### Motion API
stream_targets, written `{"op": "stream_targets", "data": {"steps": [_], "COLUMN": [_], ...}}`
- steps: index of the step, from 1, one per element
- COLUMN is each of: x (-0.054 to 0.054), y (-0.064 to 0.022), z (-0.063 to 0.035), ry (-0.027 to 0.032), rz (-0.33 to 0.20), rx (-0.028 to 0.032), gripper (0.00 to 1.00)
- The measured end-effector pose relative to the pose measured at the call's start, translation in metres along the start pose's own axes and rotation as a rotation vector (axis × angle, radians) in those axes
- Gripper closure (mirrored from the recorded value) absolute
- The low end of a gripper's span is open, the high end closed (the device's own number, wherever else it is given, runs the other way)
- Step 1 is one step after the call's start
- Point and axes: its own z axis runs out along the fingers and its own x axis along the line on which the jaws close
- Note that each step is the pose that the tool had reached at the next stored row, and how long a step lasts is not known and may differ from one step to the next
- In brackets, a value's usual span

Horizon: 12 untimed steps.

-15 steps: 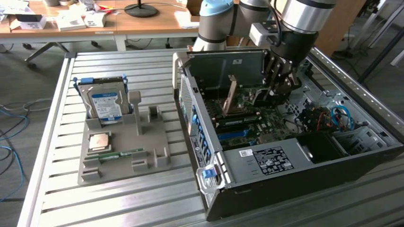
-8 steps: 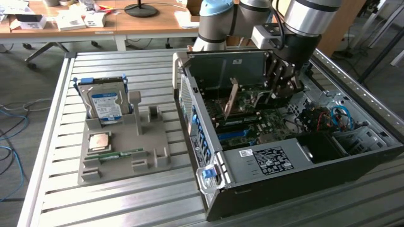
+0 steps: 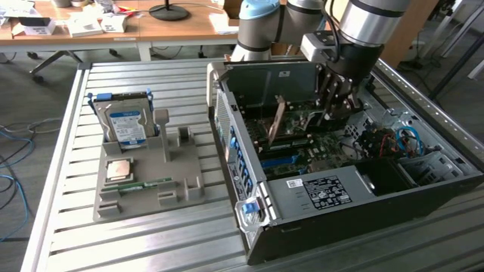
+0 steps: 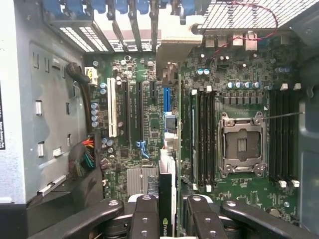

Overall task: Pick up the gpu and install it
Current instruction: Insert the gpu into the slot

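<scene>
The fingers (image 4: pixel 147 219) grip the edge-on gpu (image 4: pixel 165 199), its face hidden.

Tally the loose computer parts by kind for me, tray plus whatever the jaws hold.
hard drive: 1
processor chip: 1
memory stick: 1
gpu: 1
Total: 4

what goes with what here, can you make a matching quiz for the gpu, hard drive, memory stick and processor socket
1 gpu
2 hard drive
3 memory stick
4 processor socket

a standing upright in the grey tray
b empty, on the motherboard
c lying flat on the tray
d clamped in the gripper

Pairs: 1-d, 2-a, 3-c, 4-b
</scene>
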Motion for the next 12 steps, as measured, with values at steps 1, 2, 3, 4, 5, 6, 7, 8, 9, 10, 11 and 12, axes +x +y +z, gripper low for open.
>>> {"op": "stream_targets", "data": {"steps": [1, 2, 3, 4, 5, 6, 7, 8, 9, 10, 11, 12], "x": [0.0000, 0.0001, 0.0001, 0.0001, 0.0001, 0.0001, 0.0001, 0.0001, 0.0002, 0.0002, 0.0002, 0.0002], "y": [0.0000, 0.0000, 0.0000, 0.0000, -0.0001, -0.0001, -0.0001, -0.0001, -0.0001, -0.0001, -0.0001, -0.0001], "z": [0.0012, 0.0024, 0.0034, 0.0040, 0.0045, 0.0047, 0.0051, 0.0057, 0.0065, 0.0074, 0.0084, 0.0096], "ry": [0.0000, 0.0001, 0.0000, 0.0000, 0.0002, 0.0004, 0.0002, -0.0001, -0.0001, 0.0000, 0.0001, 0.0000], "rz": [0.000, 0.000, 0.000, 0.000, 0.000, 0.000, 0.000, 0.000, 0.000, 0.000, 0.000, 0.000], "rx": [0.0000, 0.0000, 0.0000, 0.0000, 0.0000, -0.0001, 0.0000, 0.0000, 0.0000, 0.0000, 0.0000, 0.0000], "gripper": [0.73, 0.73, 0.73, 0.73, 0.73, 0.73, 0.73, 0.73, 0.73, 0.73, 0.73, 0.73]}}
